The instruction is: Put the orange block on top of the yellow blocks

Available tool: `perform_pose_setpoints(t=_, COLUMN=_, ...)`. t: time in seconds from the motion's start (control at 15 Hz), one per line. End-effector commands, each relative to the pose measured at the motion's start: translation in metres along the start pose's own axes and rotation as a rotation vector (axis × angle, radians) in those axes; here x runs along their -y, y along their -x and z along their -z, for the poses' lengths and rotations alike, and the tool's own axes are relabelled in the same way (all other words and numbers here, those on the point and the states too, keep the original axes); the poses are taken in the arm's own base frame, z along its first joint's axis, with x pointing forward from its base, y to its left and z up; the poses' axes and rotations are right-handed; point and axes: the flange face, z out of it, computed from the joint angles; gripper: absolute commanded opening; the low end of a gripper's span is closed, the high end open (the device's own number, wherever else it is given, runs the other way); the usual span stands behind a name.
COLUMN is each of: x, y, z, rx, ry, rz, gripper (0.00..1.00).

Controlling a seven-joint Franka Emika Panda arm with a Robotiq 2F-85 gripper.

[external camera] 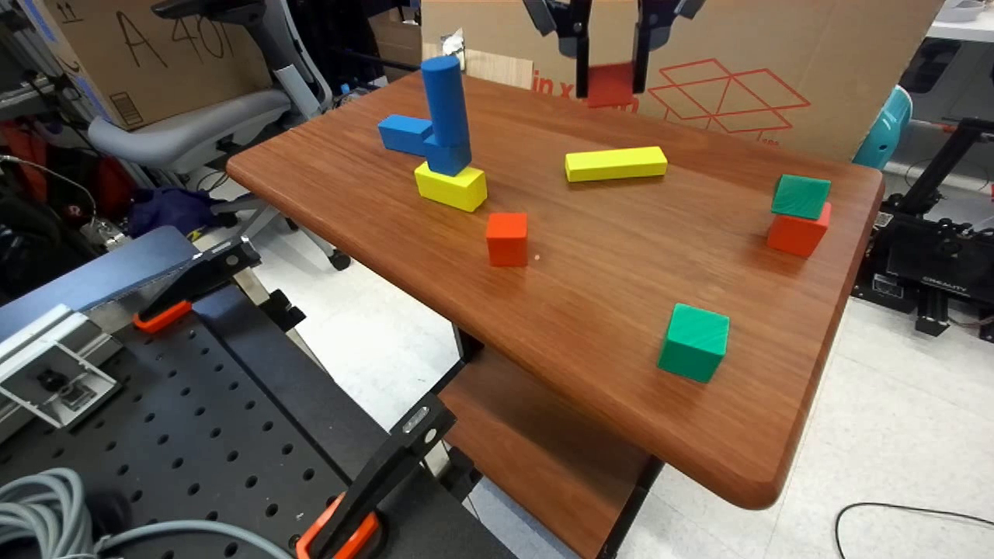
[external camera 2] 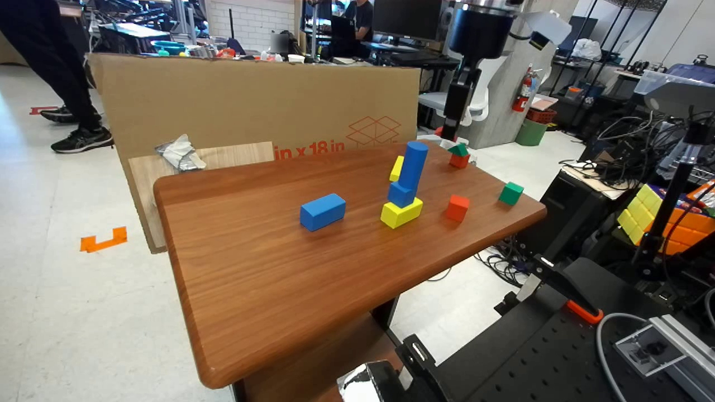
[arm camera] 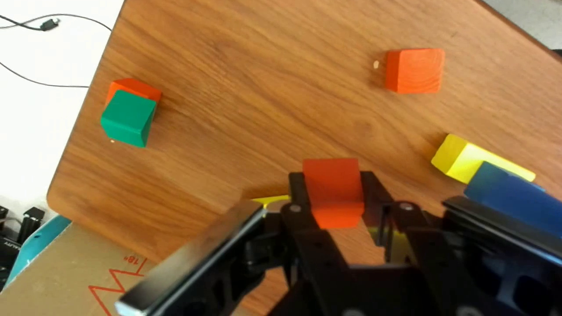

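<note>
My gripper is shut on the orange block, an orange-red block held between the two fingertips. It also shows in the wrist view. The block is in the air, well above the table. The yellow bar, long and flat, lies on the table below the gripper. In the wrist view only parts of the yellow bar show, as the fingers hide the rest. In an exterior view it is mostly hidden behind the blue cylinder. Block and bar are apart.
A blue cylinder stands on a blue block on a short yellow block. Another blue block lies beside them. A lone red-orange cube, a green cube, and a green block on an orange cube share the table.
</note>
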Motion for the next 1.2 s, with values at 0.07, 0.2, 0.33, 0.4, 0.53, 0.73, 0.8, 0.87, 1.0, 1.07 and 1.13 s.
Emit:
perform_pose_setpoints(t=0.07, x=-0.006, y=-0.035, z=-0.018, rx=0.013, ry=-0.003, rz=-0.022, gripper=0.08)
perform_pose_setpoints(t=0.2, x=-0.005, y=-0.048, z=-0.028, rx=0.026, ry=-0.003, rz=-0.023, gripper=0.08)
perform_pose_setpoints(t=0.33, x=-0.004, y=-0.060, z=-0.040, rx=0.036, ry=0.006, rz=-0.021, gripper=0.08)
perform_pose_setpoints(t=0.4, x=-0.004, y=-0.065, z=-0.044, rx=0.043, ry=0.012, rz=-0.017, gripper=0.08)
perform_pose_setpoints(t=0.53, x=-0.004, y=-0.075, z=-0.053, rx=0.056, ry=0.025, rz=-0.015, gripper=0.08)
perform_pose_setpoints(t=0.73, x=-0.005, y=-0.088, z=-0.065, rx=0.075, ry=0.035, rz=-0.010, gripper=0.08)
perform_pose_setpoints(t=0.8, x=-0.005, y=-0.091, z=-0.068, rx=0.083, ry=0.030, rz=-0.008, gripper=0.08)
perform_pose_setpoints(t=0.87, x=-0.006, y=-0.094, z=-0.070, rx=0.090, ry=0.020, rz=-0.007, gripper=0.08)
perform_pose_setpoints(t=1.0, x=-0.006, y=-0.098, z=-0.076, rx=0.103, ry=0.004, rz=-0.003, gripper=0.08)
perform_pose_setpoints(t=1.07, x=-0.006, y=-0.098, z=-0.078, rx=0.113, ry=-0.006, rz=-0.003, gripper=0.08)
perform_pose_setpoints(t=1.13, x=-0.007, y=-0.098, z=-0.080, rx=0.122, ry=-0.015, rz=-0.001, gripper=0.08)
